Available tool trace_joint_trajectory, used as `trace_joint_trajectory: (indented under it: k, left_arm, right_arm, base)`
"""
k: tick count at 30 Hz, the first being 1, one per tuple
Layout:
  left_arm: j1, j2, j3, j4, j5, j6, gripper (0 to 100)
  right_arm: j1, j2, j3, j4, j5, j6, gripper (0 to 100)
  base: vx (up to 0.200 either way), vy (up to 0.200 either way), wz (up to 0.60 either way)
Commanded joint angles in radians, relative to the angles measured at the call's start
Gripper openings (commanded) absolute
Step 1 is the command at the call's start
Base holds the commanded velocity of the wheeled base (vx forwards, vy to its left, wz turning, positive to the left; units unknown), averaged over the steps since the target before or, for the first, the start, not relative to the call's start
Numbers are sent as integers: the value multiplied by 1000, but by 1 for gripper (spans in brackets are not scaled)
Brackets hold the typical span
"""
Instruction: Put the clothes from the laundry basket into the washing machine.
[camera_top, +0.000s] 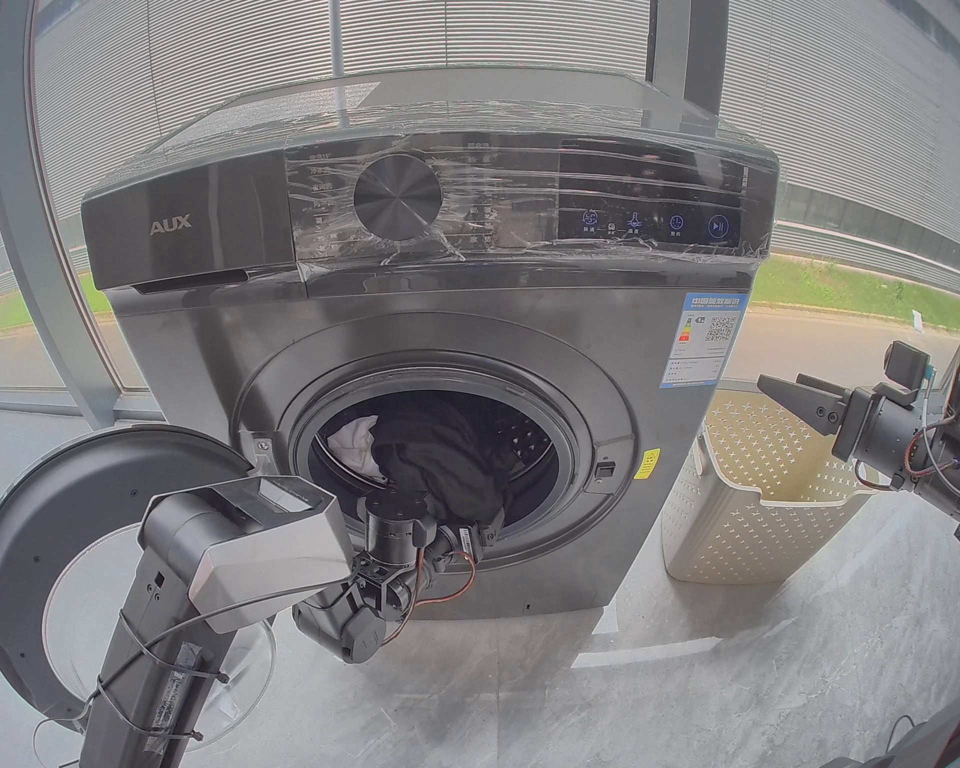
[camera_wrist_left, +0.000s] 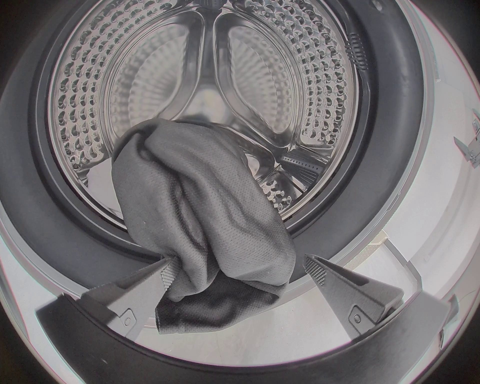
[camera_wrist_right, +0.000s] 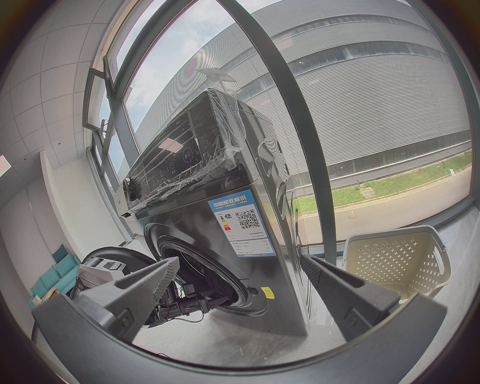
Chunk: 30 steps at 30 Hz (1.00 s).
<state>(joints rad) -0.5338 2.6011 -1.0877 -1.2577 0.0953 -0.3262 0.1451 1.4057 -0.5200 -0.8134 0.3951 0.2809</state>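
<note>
A grey front-loading washing machine stands with its round door swung open toward 8 o'clock. A dark garment hangs half in the drum, spilling over the rim at 6 o'clock, and a white cloth lies inside at 9 o'clock. The left gripper sits at the rim, released, with the garment sagging between its spread fingers. At 3 o'clock of the machine, the right gripper hovers released and empty above the cream laundry basket, whose visible inside looks bare. Loading seems nearly finished; the dark garment likely needs pushing fully in.
</note>
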Motion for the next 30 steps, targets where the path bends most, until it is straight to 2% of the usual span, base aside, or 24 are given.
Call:
trace_joint_trajectory:
  k: [1,17,18,30]
  left_arm:
    - [-3,24,-14,0,0,-1,100]
    - [5,73,-66,4,12,-11,100]
    - [5,74,-66,6,12,-11,0]
    - [8,102,-101,4,14,-16,0]
  right_arm:
    - [1,2,0,-1,1,0,100]
    - [-1,1,2,0,1,0,100]
    - [1,1,2,0,1,0,100]
    - [-2,-1,3,0,1,0,100]
  base:
    - [0,0,0]
    - [0,0,0]
    - [0,0,0]
    - [0,0,0]
